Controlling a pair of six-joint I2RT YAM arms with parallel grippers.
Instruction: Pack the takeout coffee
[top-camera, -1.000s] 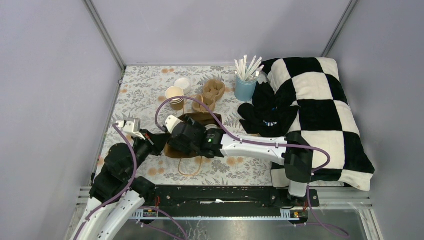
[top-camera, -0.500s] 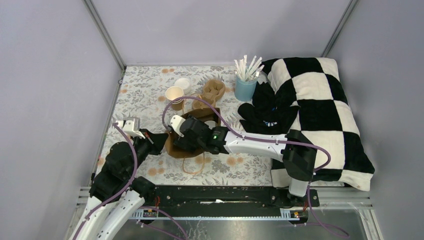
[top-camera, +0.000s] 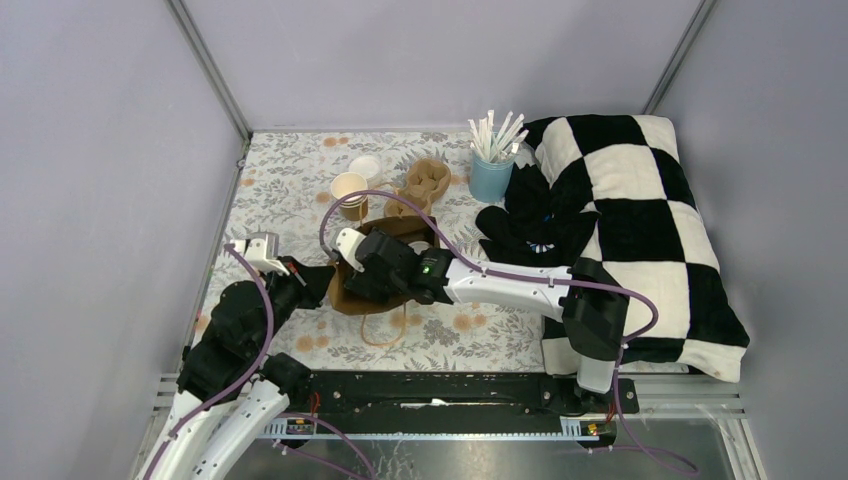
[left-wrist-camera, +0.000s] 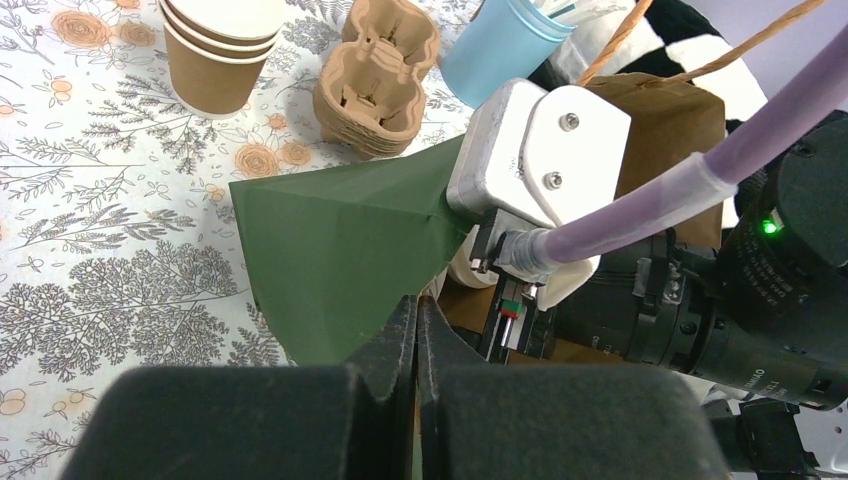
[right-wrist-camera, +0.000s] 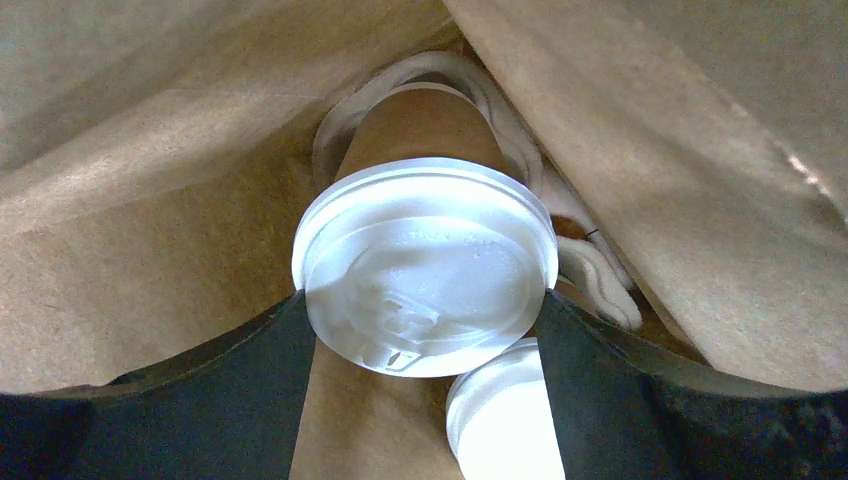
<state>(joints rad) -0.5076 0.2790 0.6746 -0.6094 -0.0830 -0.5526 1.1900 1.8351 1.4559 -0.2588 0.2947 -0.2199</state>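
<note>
1. The table (top-camera: 280, 190) is covered with a cloth with a flower print. Plain grey walls (top-camera: 420, 60) close it at the left, the back and the right.
2. At the right side a black-and-white checked blanket (top-camera: 640, 200) lies on the table. A black cloth (top-camera: 525, 235) lies against its left edge.
3. At the far side stand a blue cup (top-camera: 490, 178) full of white straws (top-camera: 497, 135) and a brown pulp carrier (top-camera: 425, 182). To the left of them stands a stack of open paper cups (top-camera: 349, 190), and a loose lid (top-camera: 365, 166) lies just behind it.
4. A brown paper bag (top-camera: 350, 300) lies in the middle of the table. From above, the right arm covers its mouth and hides most of what is inside.
5. The left gripper (left-wrist-camera: 415, 320) has its jaws fully closed. They pinch the edge of the paper bag, which looks dark green in the left wrist view.
6. The right gripper (right-wrist-camera: 425, 300) is inside the paper bag. Its jaws stand wide and touch both sides of the white lid of a cup (right-wrist-camera: 420, 130), so it holds the cup.
7. A second lid (right-wrist-camera: 505, 420) shows just below the held cup, also inside the paper bag. The cup under it is not visible.
</note>
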